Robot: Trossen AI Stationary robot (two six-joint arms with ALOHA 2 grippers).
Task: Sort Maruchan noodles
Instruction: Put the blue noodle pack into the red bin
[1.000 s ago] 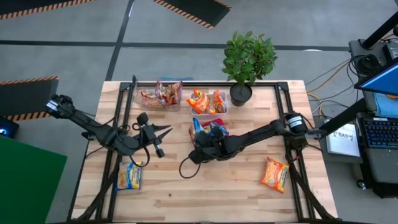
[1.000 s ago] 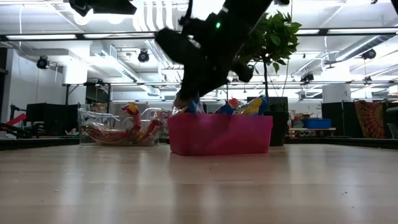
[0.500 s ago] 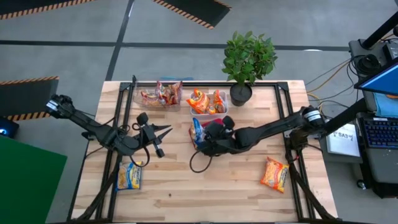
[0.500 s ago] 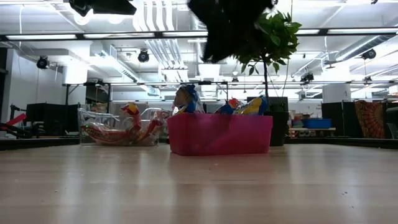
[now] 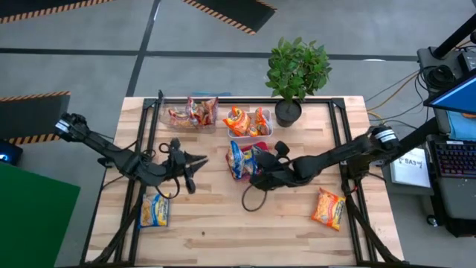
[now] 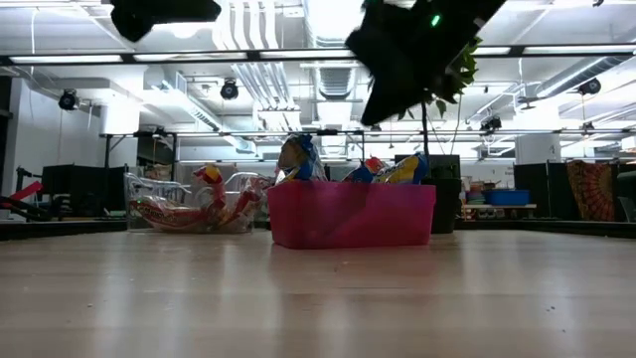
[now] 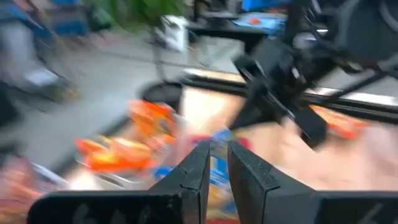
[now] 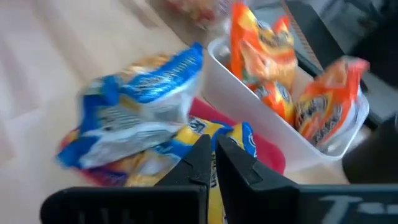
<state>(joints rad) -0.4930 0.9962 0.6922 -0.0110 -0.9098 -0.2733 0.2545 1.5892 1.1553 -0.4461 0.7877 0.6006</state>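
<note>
Two noodle packets lie loose on the table: a yellow one (image 5: 155,211) and an orange one (image 5: 328,208). Three trays hold the rest. The right gripper (image 5: 262,179) is clenched empty; the left gripper (image 5: 201,159) is nearly closed, holding nothing.

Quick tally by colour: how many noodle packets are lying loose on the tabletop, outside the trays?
Orange packet: 1
Blue-and-yellow packet: 1
Reddish-pink packets: 0 loose; the ones in view lie in the clear tray
Total loose: 2
</note>
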